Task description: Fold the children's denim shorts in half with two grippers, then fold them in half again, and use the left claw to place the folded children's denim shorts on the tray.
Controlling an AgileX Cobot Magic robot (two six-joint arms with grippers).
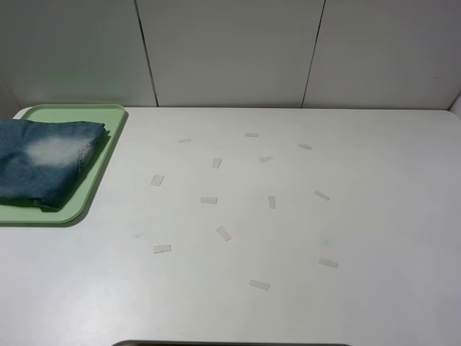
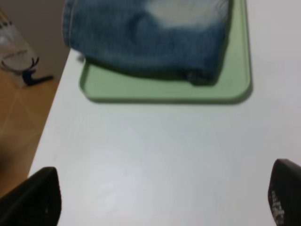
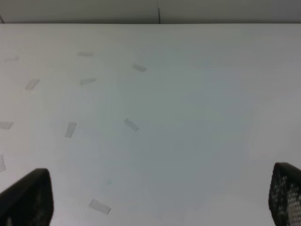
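The folded children's denim shorts (image 1: 45,160) lie on the pale green tray (image 1: 101,164) at the far left of the table, a pale faded patch facing up. In the left wrist view the shorts (image 2: 146,35) rest on the tray (image 2: 164,92), with my left gripper (image 2: 162,200) open above bare table short of the tray, nothing between its fingers. My right gripper (image 3: 160,197) is open too, over bare white table with tape marks. Neither gripper shows in the exterior high view.
Several small pale tape strips (image 1: 223,233) are scattered over the middle of the white table (image 1: 288,238). The table's left edge (image 2: 44,136) runs beside the tray, with floor and a clear bag (image 2: 16,56) beyond it. A panelled wall stands behind.
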